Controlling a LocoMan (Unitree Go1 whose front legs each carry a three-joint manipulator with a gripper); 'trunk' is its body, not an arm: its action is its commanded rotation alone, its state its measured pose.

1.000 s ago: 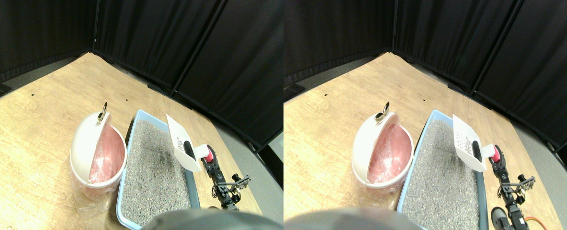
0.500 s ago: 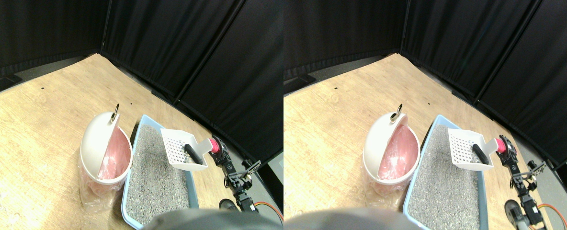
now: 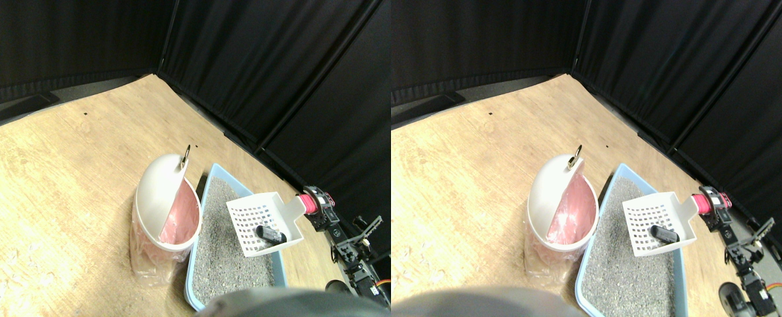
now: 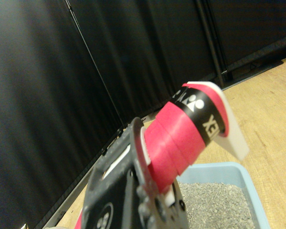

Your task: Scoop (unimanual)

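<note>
The white scoop (image 3: 262, 224) hung level above the grey litter in the blue tray (image 3: 201, 274), a dark lump (image 3: 269, 233) lying in its slotted bowl. My right pincer (image 3: 321, 206) was clenched on its red-wrapped handle (image 4: 181, 138). The white bin (image 3: 163, 205) stood beside the tray.

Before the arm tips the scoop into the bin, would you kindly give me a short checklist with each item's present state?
1. Dark lump lies inside the white scoop: ok.
2. Scoop lifted clear of the litter in the blue tray: ok.
3. Scoop over the bin opening: not ok, it is over the tray.
4. Bin lid tilted open, pink liner showing: ok.
5. Right gripper fingers clamping the red-wrapped handle: ok.
</note>
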